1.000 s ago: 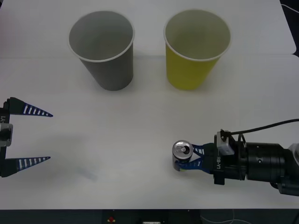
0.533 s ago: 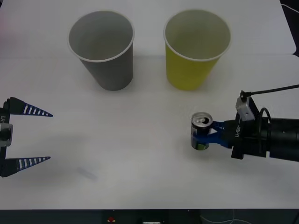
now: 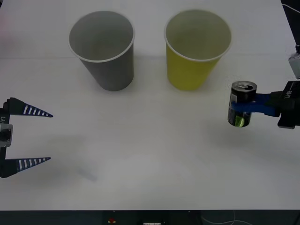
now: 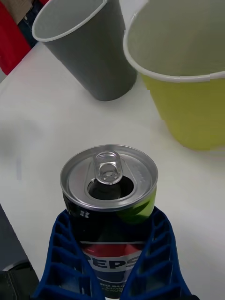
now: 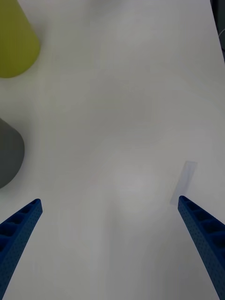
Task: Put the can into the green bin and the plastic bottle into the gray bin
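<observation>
In the front view, the right hand (image 3: 253,106) comes in from the right edge, its arm mostly cut off, grasping the can (image 3: 242,104) upright, to the right of the green bin (image 3: 197,48). The gray bin (image 3: 102,48) stands beside the green one on the white counter (image 3: 140,150). The left hand (image 3: 33,137) rests released at the left edge.

The right wrist view shows blue fingers (image 4: 65,253) hiding the can's lower sides.

In the left wrist view, both bins are cut off.
</observation>
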`<state>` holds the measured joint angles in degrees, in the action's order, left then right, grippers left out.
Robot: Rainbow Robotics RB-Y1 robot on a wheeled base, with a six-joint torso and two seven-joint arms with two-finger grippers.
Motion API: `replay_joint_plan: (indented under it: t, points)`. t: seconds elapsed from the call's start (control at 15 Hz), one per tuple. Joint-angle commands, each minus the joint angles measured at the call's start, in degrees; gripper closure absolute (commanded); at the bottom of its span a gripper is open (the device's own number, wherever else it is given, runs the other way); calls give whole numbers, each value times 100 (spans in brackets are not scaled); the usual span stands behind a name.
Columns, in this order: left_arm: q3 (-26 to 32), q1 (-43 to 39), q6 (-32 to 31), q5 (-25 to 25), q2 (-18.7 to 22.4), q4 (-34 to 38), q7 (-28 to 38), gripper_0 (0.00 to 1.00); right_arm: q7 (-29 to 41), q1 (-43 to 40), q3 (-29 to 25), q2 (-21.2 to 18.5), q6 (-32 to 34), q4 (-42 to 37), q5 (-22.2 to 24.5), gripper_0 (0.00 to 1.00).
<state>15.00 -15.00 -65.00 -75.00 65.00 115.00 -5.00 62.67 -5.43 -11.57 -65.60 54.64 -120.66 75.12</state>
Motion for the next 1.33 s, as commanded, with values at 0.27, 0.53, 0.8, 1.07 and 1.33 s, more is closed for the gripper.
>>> replay_joint_plan:
  t: [0.27,0.53,0.8,1.07,1.33]
  points:
    - [0,0,0,0,0,0,0,0,1670,648,-1172,425,1374,-476,1329,100]
    - [0,0,0,0,0,0,0,0,1670,2063,-750,425,2060,298,1373,100]
    - [0,0,0,0,0,0,0,0,1670,3970,445,443,2622,1176,1883,100]
    - [0,0,0,0,0,0,0,0,1670,5447,1623,961,2622,2161,2542,100]
    - [0,0,0,0,0,0,0,0,1670,6581,2431,1576,2622,3207,3228,100]
